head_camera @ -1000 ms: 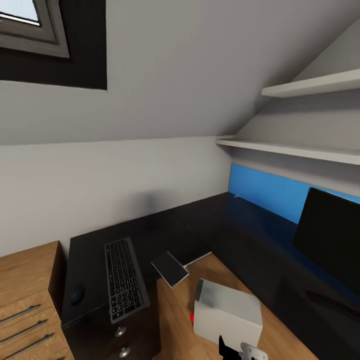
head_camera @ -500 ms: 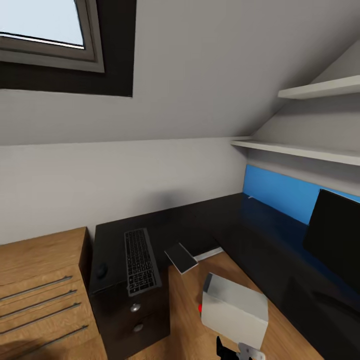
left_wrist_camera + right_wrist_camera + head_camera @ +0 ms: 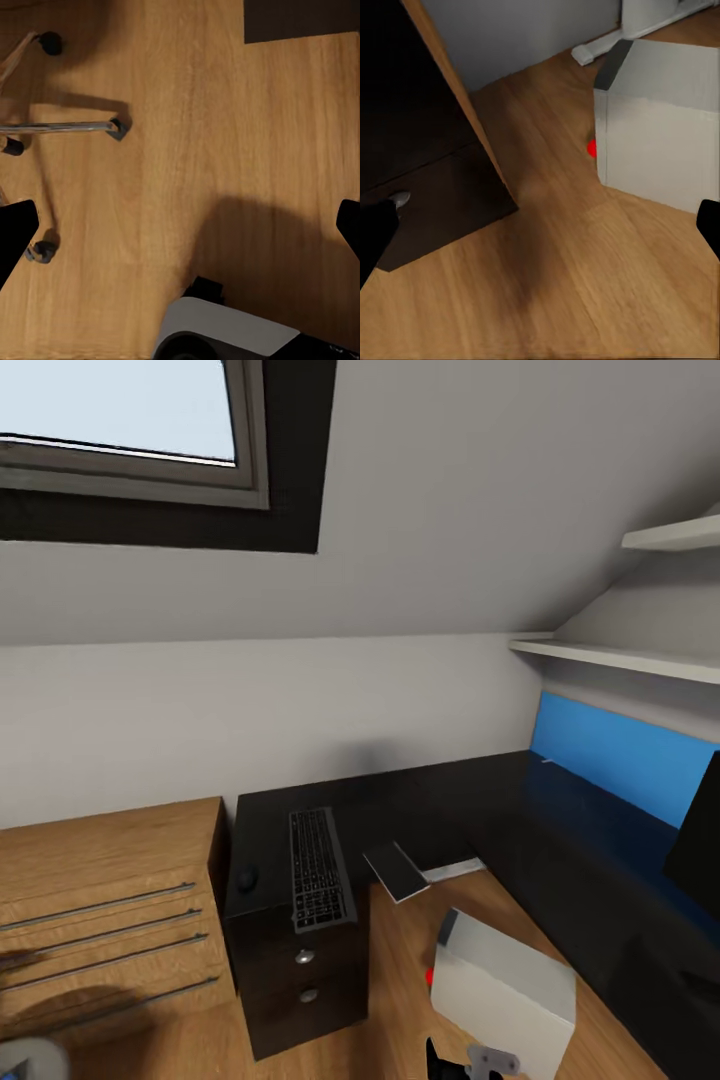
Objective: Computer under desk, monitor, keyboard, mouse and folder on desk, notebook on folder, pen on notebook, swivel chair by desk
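The black L-shaped desk (image 3: pixel 430 800) carries the dark keyboard (image 3: pixel 320 868), with a small black mouse (image 3: pixel 246 879) beside it. A thin dark flat rectangle (image 3: pixel 396 871) overhangs the desk's inner edge. The monitor (image 3: pixel 700 850) is cut off at the right edge. The pale grey computer (image 3: pixel 505 990) (image 3: pixel 660 127) stands on the floor in the crook of the desk, red mark (image 3: pixel 592 148) showing. My right gripper (image 3: pixel 470 1060) (image 3: pixel 540 225) hangs open near it. My left gripper (image 3: pixel 180 232) is open over the floor by the swivel chair's chrome base (image 3: pixel 67 127). The folder just shows on the chair seat at the bottom left edge.
A light wooden low cabinet (image 3: pixel 110 900) adjoins the desk's drawer unit (image 3: pixel 305 970) (image 3: pixel 435 150). White shelves (image 3: pixel 620 655) and a blue wall panel (image 3: pixel 620 755) lie behind the right wing. A window (image 3: pixel 120 420) sits in the sloped ceiling. My own base (image 3: pixel 225 334) shows below the left gripper.
The whole head view has slid rightward as the camera turned left, so more window and cabinet show and less monitor. The desk's things keep their places.
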